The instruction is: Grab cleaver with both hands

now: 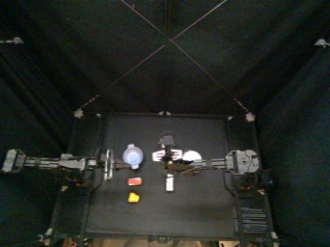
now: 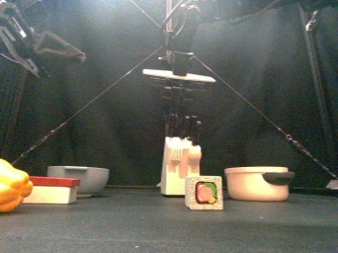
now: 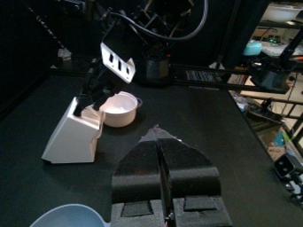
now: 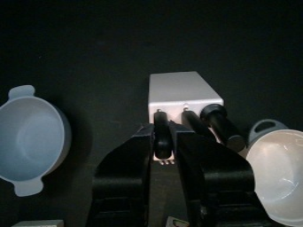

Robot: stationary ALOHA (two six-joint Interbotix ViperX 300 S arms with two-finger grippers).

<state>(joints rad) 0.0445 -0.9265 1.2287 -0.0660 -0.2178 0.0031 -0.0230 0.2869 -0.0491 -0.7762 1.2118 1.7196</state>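
The white slab with three dark slots is part of my right arm's wrist, up in the air above the white knife block. In the front view this wrist part shows as a thin white bar high over the block. My right gripper is part open, with the block and its black knife handles below. My left gripper is shut and holds nothing. It hangs at the table's left side, well apart from the block.
A blue bowl lies between my left gripper and the block. A white pot stands right of the block. Nearer the front are a red block, a yellow pepper and a white-and-pink box.
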